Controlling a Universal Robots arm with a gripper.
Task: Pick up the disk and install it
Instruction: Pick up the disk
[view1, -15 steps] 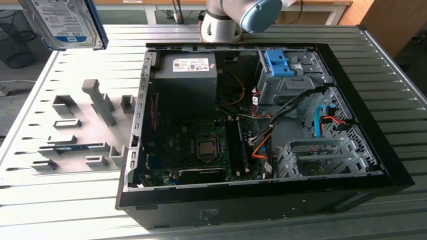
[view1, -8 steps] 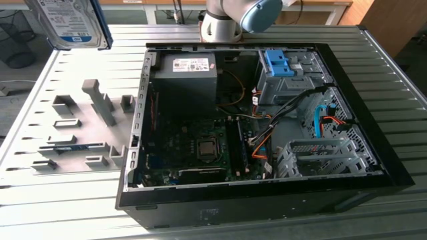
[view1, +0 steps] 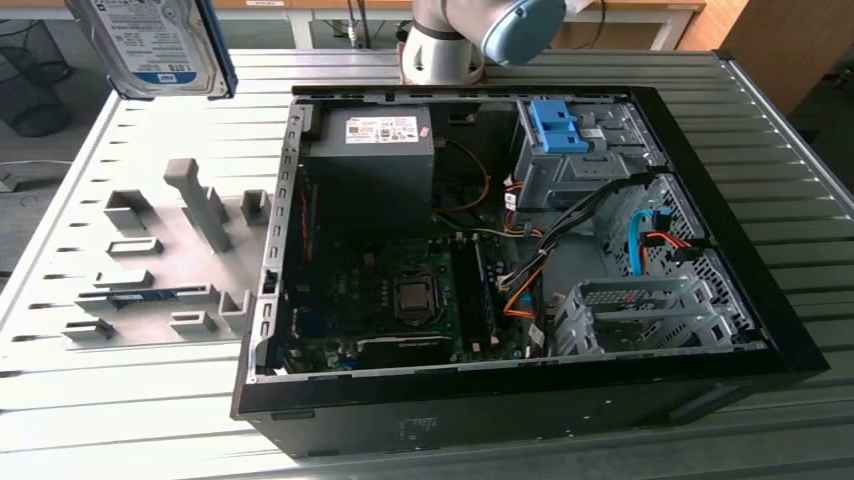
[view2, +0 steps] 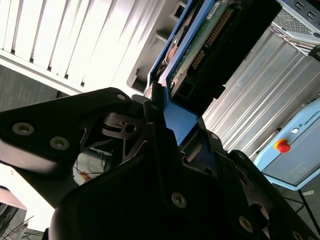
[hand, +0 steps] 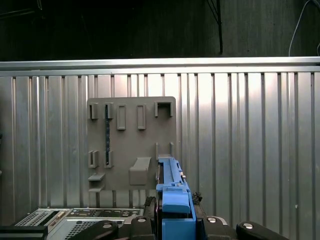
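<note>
Gripper (view2: 172, 117) clamped on disk (view1: 154, 40) by its blue carrier (hand: 172, 197); rigid, likely hefty and shock-sensitive; carrier judged the safest hold

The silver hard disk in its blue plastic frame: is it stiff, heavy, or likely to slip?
Probably stiff and rather heavy: the silver hard disk looks like a flat metal slab. It may pivot, since the black pincer grips one end of its blue plastic frame.
</note>
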